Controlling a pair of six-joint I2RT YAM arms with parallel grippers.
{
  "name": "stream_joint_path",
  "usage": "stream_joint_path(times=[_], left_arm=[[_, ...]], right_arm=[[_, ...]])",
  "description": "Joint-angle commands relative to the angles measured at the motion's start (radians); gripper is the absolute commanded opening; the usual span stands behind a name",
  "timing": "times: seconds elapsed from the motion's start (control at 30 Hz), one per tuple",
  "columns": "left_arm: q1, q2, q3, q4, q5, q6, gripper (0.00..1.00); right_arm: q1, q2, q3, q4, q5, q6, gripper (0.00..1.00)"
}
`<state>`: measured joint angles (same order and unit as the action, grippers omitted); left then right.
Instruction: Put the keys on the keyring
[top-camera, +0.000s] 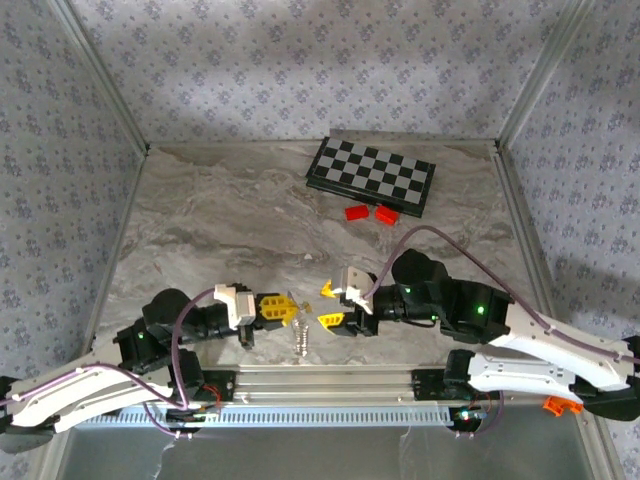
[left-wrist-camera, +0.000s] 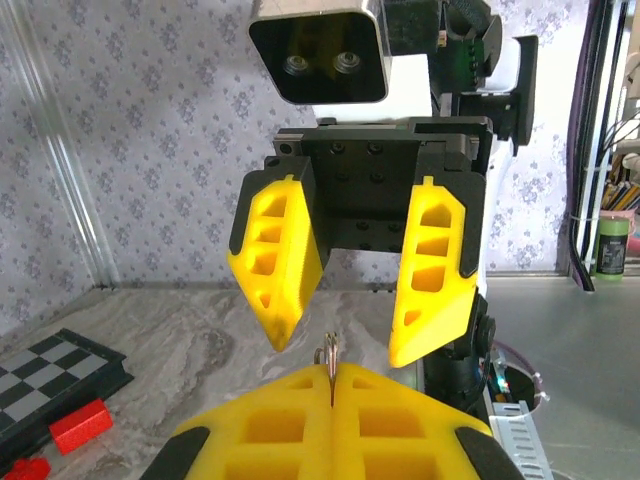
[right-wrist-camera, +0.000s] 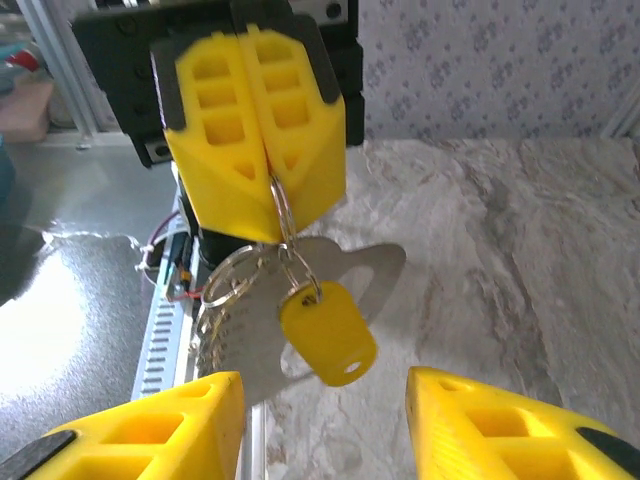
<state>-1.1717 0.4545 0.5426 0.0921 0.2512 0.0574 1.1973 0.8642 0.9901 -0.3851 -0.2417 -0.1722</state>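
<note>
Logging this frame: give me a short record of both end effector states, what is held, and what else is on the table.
left end effector: shut on keyring
right end effector: open, facing the left one, holding nothing
hanging from keyring: yellow tag, metal keys
far side of table: chessboard, red blocks just in front of it

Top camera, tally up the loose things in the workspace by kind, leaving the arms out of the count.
Chessboard: 1
Red blocks: 2
Key bunch, pinched by the left gripper: 1
Total: 4
</note>
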Motion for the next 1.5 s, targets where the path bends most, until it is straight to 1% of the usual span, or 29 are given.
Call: stream_joint_path(times=[0.0, 0.17, 0.37, 0.63, 0.93, 1.17, 1.47], left_arm=[[-0.002, -0.016, -0.006, 0.102, 0.032, -0.021, 0.0], [-0.001, -0.011, -0.019, 0.126, 0.056, -0.036, 0.0], [-0.002, -0.014, -0.027, 0.13, 0.065, -0.039, 0.0], [-0.002, -0.008, -0.023, 0.127, 0.072, -0.037, 0.0], [-0.001, -0.009, -0.021, 0.127, 0.083, -0.038, 0.0], [-0.001, -0.009, -0.017, 0.129, 0.094, -0.037, 0.0], [-0.001, -0.01, -0.027, 0.151, 0.114, -0.041, 0.0]], right_arm=[[0.01, -0.002, -0.018, 0.071, -0.051, 0.022, 0.47], [0.016, 0.001, -0.031, 0.117, -0.057, 0.031, 0.43], [0.018, -0.001, -0.027, 0.134, -0.096, 0.034, 0.39], [0.018, 0.019, -0.028, 0.131, -0.105, 0.033, 0.23], [0.019, 0.027, -0.024, 0.125, -0.099, 0.027, 0.13], [0.018, 0.033, -0.027, 0.114, -0.105, 0.023, 0.0], [0.018, 0.056, -0.028, 0.093, -0.1, 0.016, 0.0]])
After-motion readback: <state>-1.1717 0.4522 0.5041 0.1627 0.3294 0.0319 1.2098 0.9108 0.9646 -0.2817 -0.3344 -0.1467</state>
